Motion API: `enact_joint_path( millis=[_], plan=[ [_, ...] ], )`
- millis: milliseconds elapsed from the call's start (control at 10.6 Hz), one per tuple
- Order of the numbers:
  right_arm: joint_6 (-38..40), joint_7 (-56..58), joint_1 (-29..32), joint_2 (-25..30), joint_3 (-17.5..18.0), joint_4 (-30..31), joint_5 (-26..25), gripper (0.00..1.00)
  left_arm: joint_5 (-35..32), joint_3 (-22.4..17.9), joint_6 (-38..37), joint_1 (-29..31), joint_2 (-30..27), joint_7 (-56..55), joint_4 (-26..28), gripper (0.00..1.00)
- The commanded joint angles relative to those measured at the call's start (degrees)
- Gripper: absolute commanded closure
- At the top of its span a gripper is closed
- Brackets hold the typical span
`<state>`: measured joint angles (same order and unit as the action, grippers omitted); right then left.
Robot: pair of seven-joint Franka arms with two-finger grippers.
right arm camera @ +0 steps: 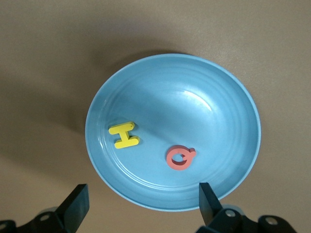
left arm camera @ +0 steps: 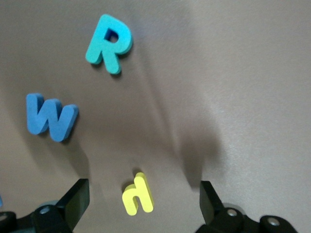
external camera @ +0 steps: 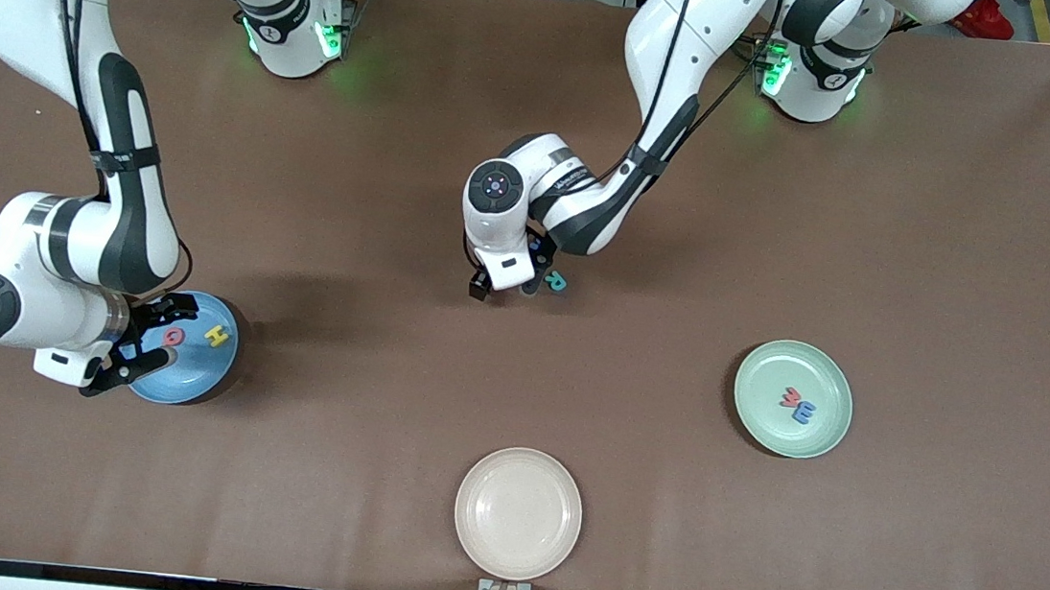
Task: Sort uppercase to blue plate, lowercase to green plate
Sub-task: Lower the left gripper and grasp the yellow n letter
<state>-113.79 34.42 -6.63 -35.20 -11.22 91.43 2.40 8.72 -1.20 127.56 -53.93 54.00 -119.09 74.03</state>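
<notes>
My left gripper (left arm camera: 143,195) hangs open low over the table's middle, its fingers on either side of the small yellow h (left arm camera: 138,195), apart from it. Beside the h on the table lie a blue W (left arm camera: 51,116) and a teal R (left arm camera: 109,43) (external camera: 555,282). My right gripper (right arm camera: 142,199) (external camera: 157,337) is open and empty over the edge of the blue plate (right arm camera: 218,97) (external camera: 199,374). That plate holds a yellow H (right arm camera: 124,135) and a red Q (right arm camera: 180,157). The green plate (external camera: 830,382) holds a red w (external camera: 792,396) and a blue m (external camera: 804,412).
A cream plate (external camera: 517,513) with nothing on it sits at the table edge nearest the front camera, midway between the two coloured plates. The left arm's hand (external camera: 505,206) covers part of the letter cluster in the front view.
</notes>
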Motion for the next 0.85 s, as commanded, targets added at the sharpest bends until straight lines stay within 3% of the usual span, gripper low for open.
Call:
enact_joint_path(
  millis=[0, 470, 753],
  plan=[
    [0.06, 0.12, 0.3, -0.66, 0.14, -0.99, 0.24, 0.0, 1.21, -0.2, -0.56, -0.99, 0.76, -3.33, -1.16, 0.01],
    [0.06, 0.12, 0.21, -0.74, 0.14, -0.9, 0.24, 0.0, 1.21, -0.2, -0.65, -1.26, 0.67, -4.66, -0.81, 0.18],
    [0.06, 0.12, 0.12, -0.66, 0.14, -0.9, 0.24, 0.0, 1.21, -0.2, -0.65, -1.17, 0.84, -4.57, -0.72, 0.23]
  ],
)
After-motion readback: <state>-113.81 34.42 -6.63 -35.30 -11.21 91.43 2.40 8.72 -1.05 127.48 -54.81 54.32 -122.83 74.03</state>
